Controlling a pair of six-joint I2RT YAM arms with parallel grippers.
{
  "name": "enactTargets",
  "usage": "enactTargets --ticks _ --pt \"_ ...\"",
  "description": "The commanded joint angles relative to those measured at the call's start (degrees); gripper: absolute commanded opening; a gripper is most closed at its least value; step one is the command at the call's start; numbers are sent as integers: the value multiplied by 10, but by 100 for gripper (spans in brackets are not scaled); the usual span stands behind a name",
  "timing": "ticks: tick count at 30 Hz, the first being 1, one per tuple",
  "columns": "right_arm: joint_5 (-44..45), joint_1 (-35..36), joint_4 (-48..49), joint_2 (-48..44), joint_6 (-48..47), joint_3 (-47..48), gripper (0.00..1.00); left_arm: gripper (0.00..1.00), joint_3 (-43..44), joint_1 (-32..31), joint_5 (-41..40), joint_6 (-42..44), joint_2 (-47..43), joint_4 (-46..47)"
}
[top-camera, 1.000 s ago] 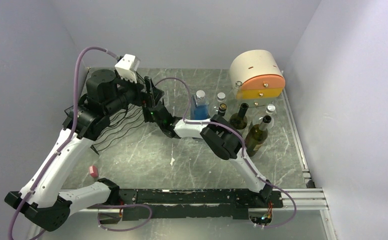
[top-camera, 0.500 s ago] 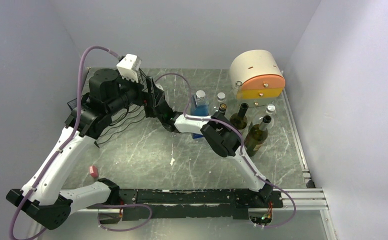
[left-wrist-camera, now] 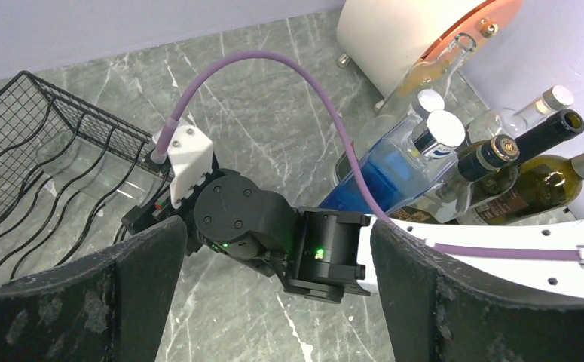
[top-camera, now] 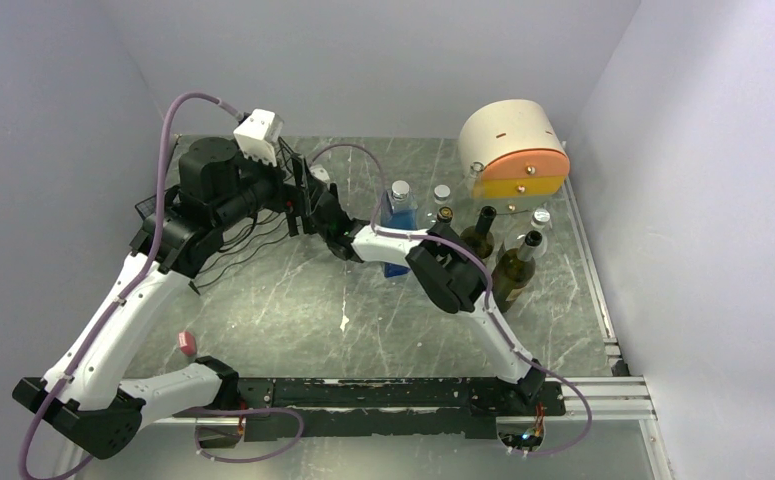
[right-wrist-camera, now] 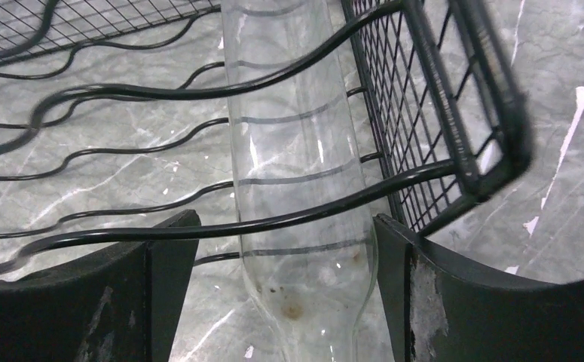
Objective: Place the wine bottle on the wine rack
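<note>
The black wire wine rack (top-camera: 231,243) stands at the table's left, and the left wrist view shows it at the left edge (left-wrist-camera: 17,143). A clear glass wine bottle (right-wrist-camera: 296,166) lies in the rack's end cradle (right-wrist-camera: 439,98), under a wavy wire, and shows faintly in the left wrist view (left-wrist-camera: 85,166). My right gripper (right-wrist-camera: 285,294) is open around the bottle's shoulder, with a gap on its left side and the right finger (right-wrist-camera: 462,302) close against the glass. My left gripper (left-wrist-camera: 273,302) is open and empty, hovering above the right wrist (left-wrist-camera: 251,219). In the top view both grippers (top-camera: 303,195) crowd the rack's right end.
A blue bottle (top-camera: 399,215), dark green bottles (top-camera: 478,235) and other bottles (top-camera: 515,270) stand at the centre-right. A cream-and-orange drum box (top-camera: 513,150) sits behind them. A small pink object (top-camera: 187,343) lies near the front left. The right arm's purple cable (left-wrist-camera: 273,68) arches over the floor.
The right wrist has shifted a little toward the back and right along the rack's end. The left arm has barely moved. The bottles on the right have not moved.
</note>
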Motion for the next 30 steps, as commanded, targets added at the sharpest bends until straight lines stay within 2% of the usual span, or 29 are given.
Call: enactTargets --ticks 1,11,21,26,30 --pt "15 -7 -8 -60 5 -11 88 95 21 4 -18 10 -5 -9" --pt "16 -7 -83 -145 -11 -14 92 96 63 5 -33 20 -26 -16" --pt "-41 -6 -136 -213 -13 -8 83 95 74 4 -50 27 -51 -19" --pt "-82 -6 -167 -276 -24 12 82 95 79 4 -36 39 -63 -26" --pt "-60 -9 -188 -357 -42 -23 83 95 69 5 -28 41 -77 -29"
